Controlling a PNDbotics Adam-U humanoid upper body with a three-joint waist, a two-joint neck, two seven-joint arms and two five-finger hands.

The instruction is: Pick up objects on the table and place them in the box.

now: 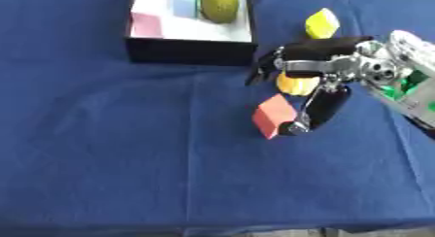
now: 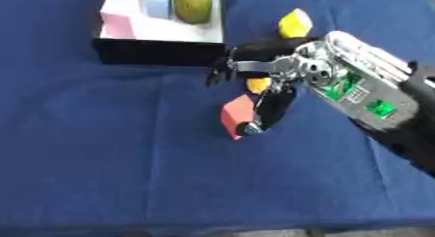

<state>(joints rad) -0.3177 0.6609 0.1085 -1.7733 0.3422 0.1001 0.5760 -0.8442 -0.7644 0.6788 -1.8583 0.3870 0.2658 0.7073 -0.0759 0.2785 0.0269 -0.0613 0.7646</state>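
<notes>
A black-walled box (image 1: 191, 51) with a white inside stands at the far middle of the blue cloth. It holds a pink block (image 1: 146, 23), a pale blue block (image 1: 181, 5) and a rounded green-yellow thing (image 1: 219, 3). My right hand (image 1: 319, 54) reaches in from the right, just right of the box. Its fingers (image 1: 263, 68) stretch leftward over a small orange thing (image 1: 295, 84), which lies in the crook between fingers and thumb. The thumb (image 1: 323, 110) points down, and its tip is above a red block (image 1: 274, 115). A yellow block (image 1: 322, 23) lies behind the hand.
The blue cloth (image 1: 110, 148) covers the whole table, and its front edge runs along the bottom of the view. My right forearm (image 2: 374, 105), silver with green parts, crosses the right side.
</notes>
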